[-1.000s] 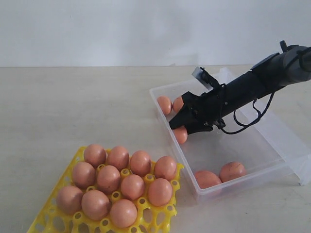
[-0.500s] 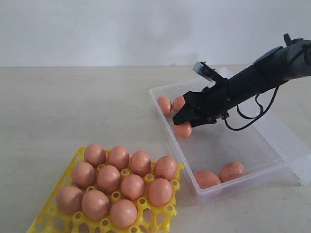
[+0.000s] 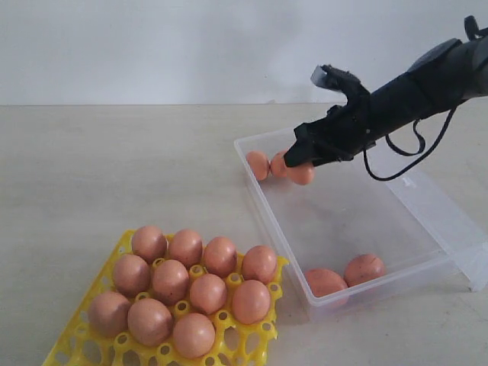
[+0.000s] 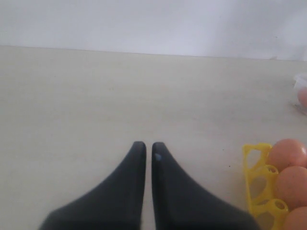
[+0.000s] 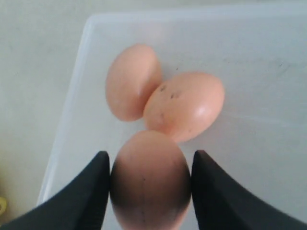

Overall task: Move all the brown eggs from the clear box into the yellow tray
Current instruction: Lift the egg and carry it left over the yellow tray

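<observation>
My right gripper (image 3: 299, 165) (image 5: 150, 165) is shut on a brown egg (image 3: 302, 174) (image 5: 150, 179) and holds it above the far left corner of the clear box (image 3: 268, 221). Two more brown eggs (image 3: 258, 165) (image 5: 133, 81) lie in that corner below it, and two others (image 3: 364, 269) rest at the box's near end. The yellow tray (image 3: 113, 261) at the front left holds several brown eggs (image 3: 171, 280). My left gripper (image 4: 145, 147) is shut and empty over bare table, with the tray's edge (image 4: 253, 154) beside it.
The box's hinged clear lid (image 3: 450, 221) lies open on the right side of the box. The right arm (image 3: 412, 88) and its cable slant over the box's far end. A pale wall stands behind the beige table (image 3: 114, 175).
My right gripper has risen from the box floor with the egg held between its fingers and moved towards the far corner. The other eggs and the left gripper have not moved.
</observation>
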